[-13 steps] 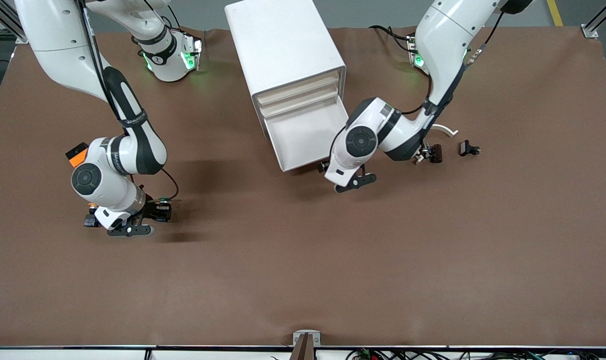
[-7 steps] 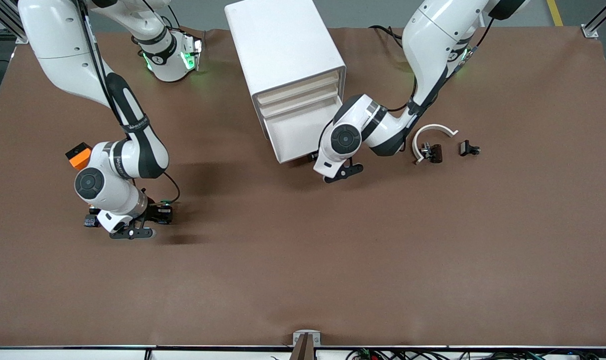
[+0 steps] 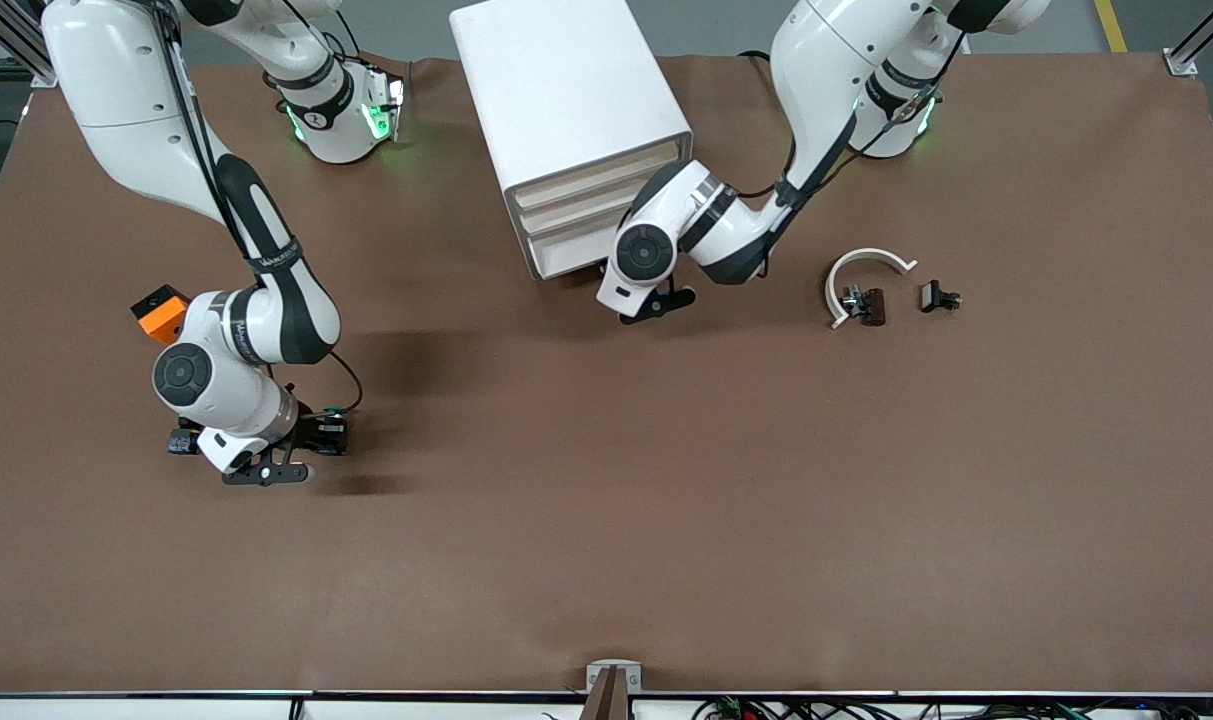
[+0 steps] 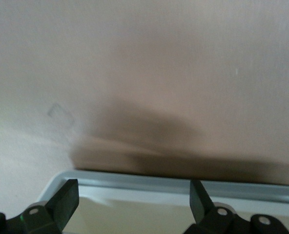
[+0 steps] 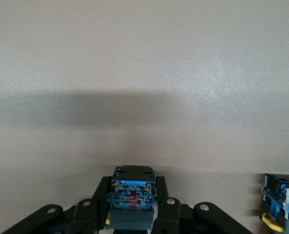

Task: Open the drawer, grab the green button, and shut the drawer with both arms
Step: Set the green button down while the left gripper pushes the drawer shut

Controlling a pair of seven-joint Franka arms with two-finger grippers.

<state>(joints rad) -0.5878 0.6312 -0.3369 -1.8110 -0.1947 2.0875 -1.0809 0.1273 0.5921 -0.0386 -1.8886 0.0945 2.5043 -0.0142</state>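
Left gripper [image 3: 656, 303] jaws spread, pressed against drawer [image 3: 570, 252] front to shut it; right gripper [image 3: 266, 470] jaws clamped on button [image 5: 131, 195], low over bench [image 3: 606, 520], waiting.

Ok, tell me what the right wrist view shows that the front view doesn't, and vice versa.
Right wrist only: a black, blue-based push button in the grip, a second button with yellow beside it. Front only: white boxy cabinet, open left gripper at its lowest cream-fronted drawer, white curved piece. Both: right gripper, brown table.
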